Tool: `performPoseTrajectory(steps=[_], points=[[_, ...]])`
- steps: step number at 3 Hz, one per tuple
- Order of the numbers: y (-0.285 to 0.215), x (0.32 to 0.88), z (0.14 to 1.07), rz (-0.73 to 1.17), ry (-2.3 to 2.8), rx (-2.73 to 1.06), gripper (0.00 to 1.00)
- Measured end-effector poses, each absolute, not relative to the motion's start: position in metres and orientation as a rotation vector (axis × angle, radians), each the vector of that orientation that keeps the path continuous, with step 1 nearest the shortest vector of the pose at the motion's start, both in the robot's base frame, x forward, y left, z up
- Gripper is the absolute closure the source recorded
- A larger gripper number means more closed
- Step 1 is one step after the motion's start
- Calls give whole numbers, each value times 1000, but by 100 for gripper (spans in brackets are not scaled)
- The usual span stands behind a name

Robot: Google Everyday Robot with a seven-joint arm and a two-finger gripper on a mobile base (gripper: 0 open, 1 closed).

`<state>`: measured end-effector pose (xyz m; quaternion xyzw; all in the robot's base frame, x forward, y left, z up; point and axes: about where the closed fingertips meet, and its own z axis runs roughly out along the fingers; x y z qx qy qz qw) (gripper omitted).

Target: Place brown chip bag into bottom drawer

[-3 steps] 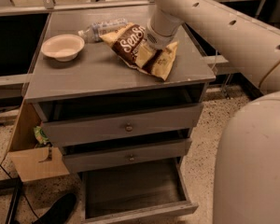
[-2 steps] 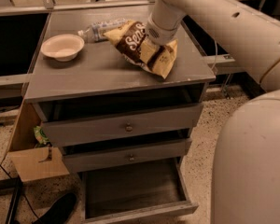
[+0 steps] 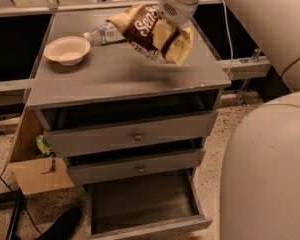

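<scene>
The brown chip bag (image 3: 138,26), dark brown and tan-yellow with white script, hangs tilted in the air just above the back right of the grey cabinet top (image 3: 115,76). My gripper (image 3: 166,38) comes down from the white arm at the top right and is shut on the bag's right half. The bottom drawer (image 3: 140,201) stands pulled open at the foot of the cabinet, with a dark wood-grain floor and nothing in it. It lies well below and in front of the bag.
A white bowl (image 3: 67,50) sits at the top's left and a plastic bottle (image 3: 102,33) lies behind the bag. Two knobbed drawers (image 3: 137,136) are slightly ajar. A cardboard box (image 3: 37,174) with a green packet (image 3: 42,145) stands at left. My white body (image 3: 270,174) fills the right.
The bag has been lifted off the cabinet top in my gripper and now hangs clear above it. The view of the cabinet has not changed.
</scene>
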<state>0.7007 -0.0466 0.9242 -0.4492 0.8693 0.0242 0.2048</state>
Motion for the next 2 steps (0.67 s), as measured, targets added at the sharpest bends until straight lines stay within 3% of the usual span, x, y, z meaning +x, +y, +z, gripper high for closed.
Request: performPoseTrajectory(steps=[2], points=[[-46, 702, 926, 53, 2407, -1276, 100]])
